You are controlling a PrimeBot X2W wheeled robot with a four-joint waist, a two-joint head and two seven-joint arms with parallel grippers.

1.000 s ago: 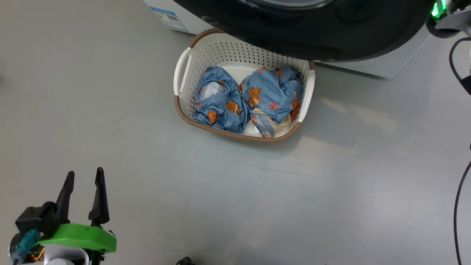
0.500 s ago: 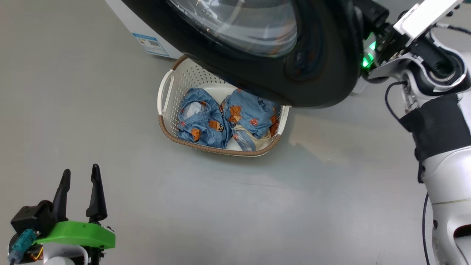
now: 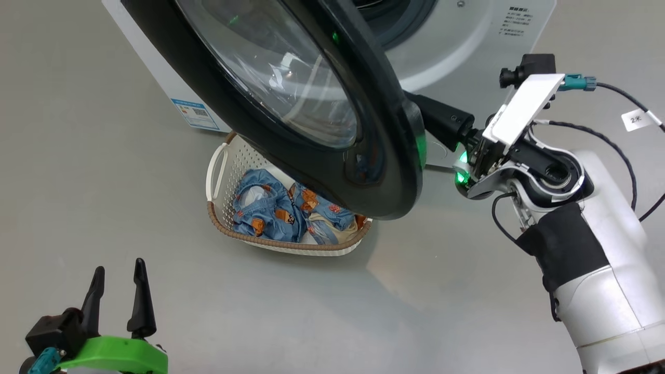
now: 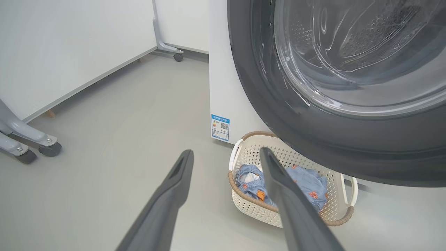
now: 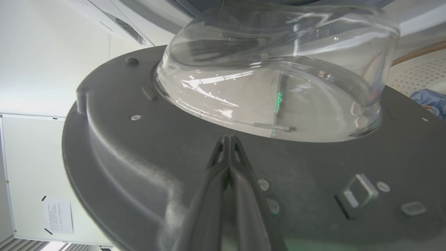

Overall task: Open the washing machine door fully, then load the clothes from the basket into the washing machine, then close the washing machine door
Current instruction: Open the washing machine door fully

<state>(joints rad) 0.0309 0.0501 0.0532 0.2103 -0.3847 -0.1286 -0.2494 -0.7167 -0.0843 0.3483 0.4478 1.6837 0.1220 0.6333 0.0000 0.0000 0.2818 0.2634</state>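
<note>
The washing machine (image 3: 467, 47) stands at the top with its door (image 3: 384, 171) swung out over the basket (image 3: 217, 171). My right gripper (image 3: 434, 117) reaches behind the door's edge. In the right wrist view it (image 5: 228, 137) is shut, tips pressed on the door's (image 5: 139, 157) dark inner face just below the glass bowl, holding nothing. The clothes (image 3: 265, 213), blue with orange patches, lie in the basket, partly hidden under the door. My left gripper (image 3: 117, 275) hangs open at the lower left, far from the basket (image 4: 251, 209) and the clothes (image 4: 306, 181). Its fingers (image 4: 226, 151) hold nothing.
A blue label sticker (image 3: 196, 114) marks the machine's lower side panel (image 4: 223, 87). Grey wheeled frame legs (image 4: 31, 143) and a castor (image 4: 178, 56) stand by the white wall to the left. Bare grey floor lies between my left gripper and the basket. Cables (image 3: 618, 150) trail from my right arm.
The head camera has tilted up, bringing the machine front and my right arm into view. The door has swung further out, with the shut right gripper on its inner face. The left gripper stays open.
</note>
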